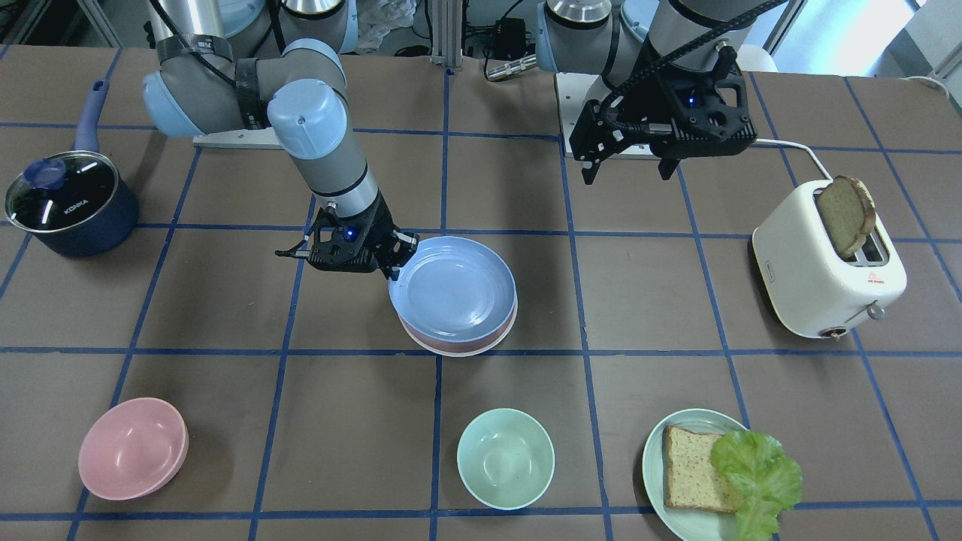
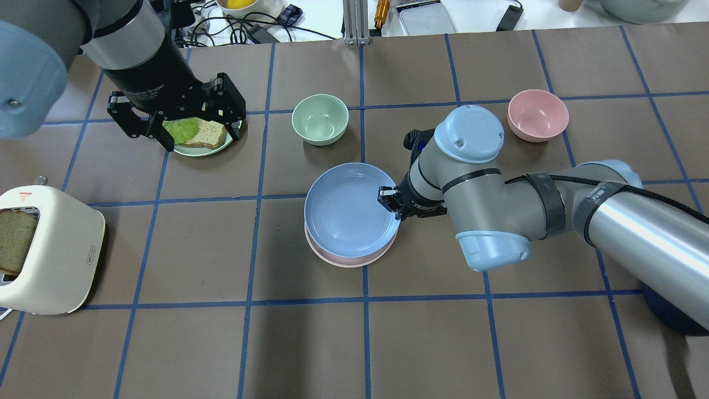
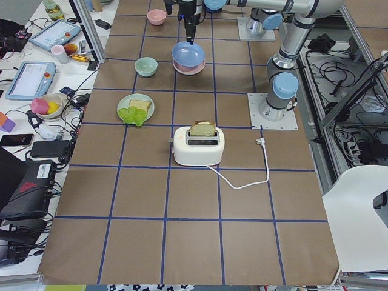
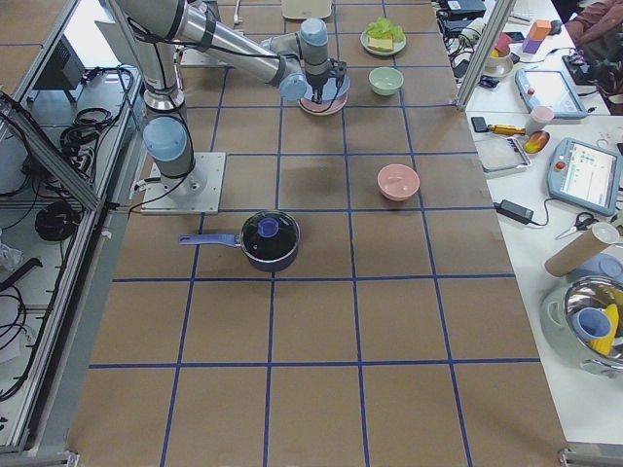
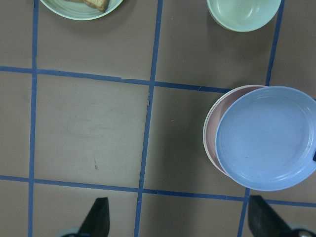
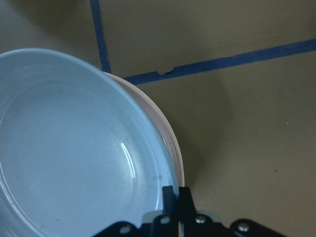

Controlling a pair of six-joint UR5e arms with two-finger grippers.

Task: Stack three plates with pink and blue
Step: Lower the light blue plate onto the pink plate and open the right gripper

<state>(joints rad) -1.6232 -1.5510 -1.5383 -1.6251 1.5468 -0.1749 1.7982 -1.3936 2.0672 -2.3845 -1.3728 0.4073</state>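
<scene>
Because the pale blue round plastic plate (image 6: 74,148) belongs on top of the stack, the right gripper (image 6: 176,197) pinches its rim at the bottom edge of the wrist frame, fingers almost closed. Beneath it, slightly offset at mid-frame in the front view, lies the dusty pink round plastic plate (image 1: 460,347). Farther back, upper right, the left gripper (image 1: 627,174) hangs spread wide and empty, probably to stay clear.

A pale blue plate (image 1: 453,289) is covering a dusty pink plate (image 5: 209,131) on a brown table (image 1: 225,300) showing blue tape lines (image 1: 676,351).
</scene>
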